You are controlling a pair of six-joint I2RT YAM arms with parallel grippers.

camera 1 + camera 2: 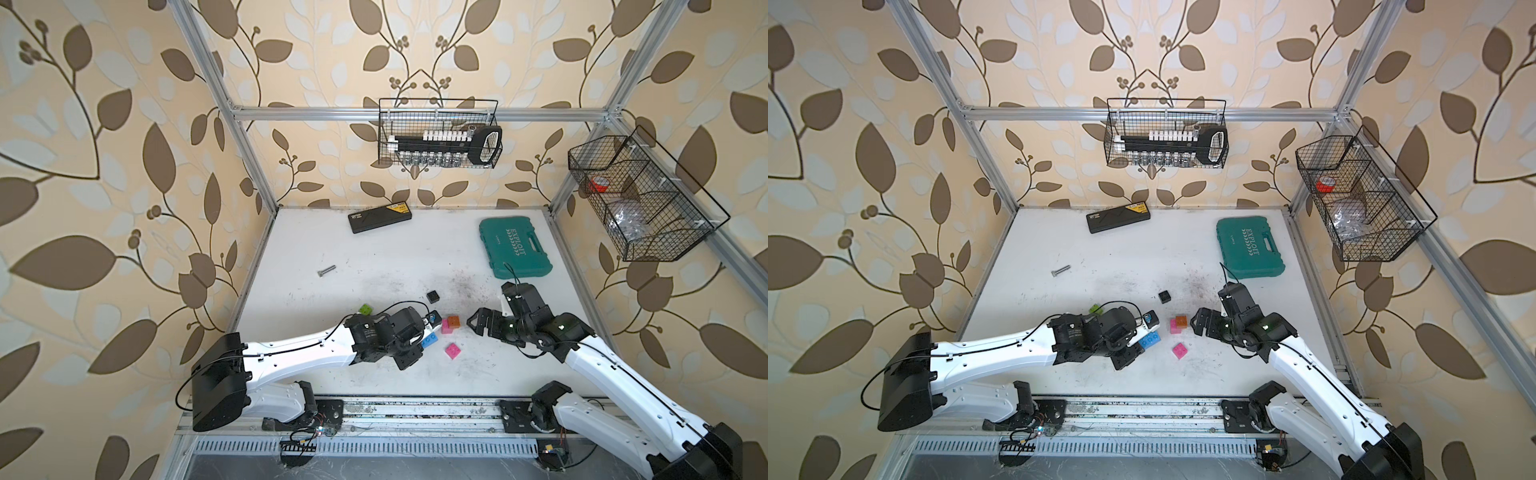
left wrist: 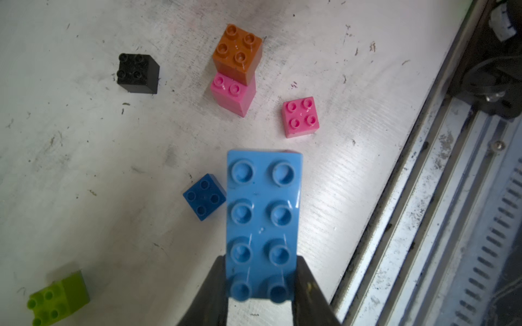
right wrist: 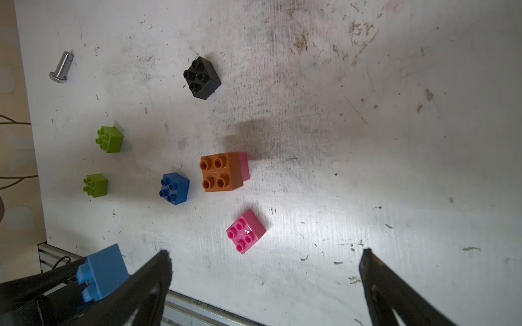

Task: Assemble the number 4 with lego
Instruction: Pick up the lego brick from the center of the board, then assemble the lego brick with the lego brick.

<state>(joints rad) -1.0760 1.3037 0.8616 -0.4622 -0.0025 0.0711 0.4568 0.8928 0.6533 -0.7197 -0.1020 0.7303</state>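
light-blue brick (image 2: 264, 225) in left hand (image 2: 261, 261), perhaps aloft

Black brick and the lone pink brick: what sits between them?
The orange brick, stacked on another pink brick, sits between them; the right wrist view shows it clearest.

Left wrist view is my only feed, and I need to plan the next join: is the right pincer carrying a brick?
Observer: No. The right pincer is open and empty, jaws wide over the table.
Operator: I count one lime green brick. Is there another?
Observer: Yes: one lime green brick and a second lime green brick, apart and joined to nothing.
Operator: Anything loose besides lego?
Observer: A metal bolt lies on the table, clear of every brick.
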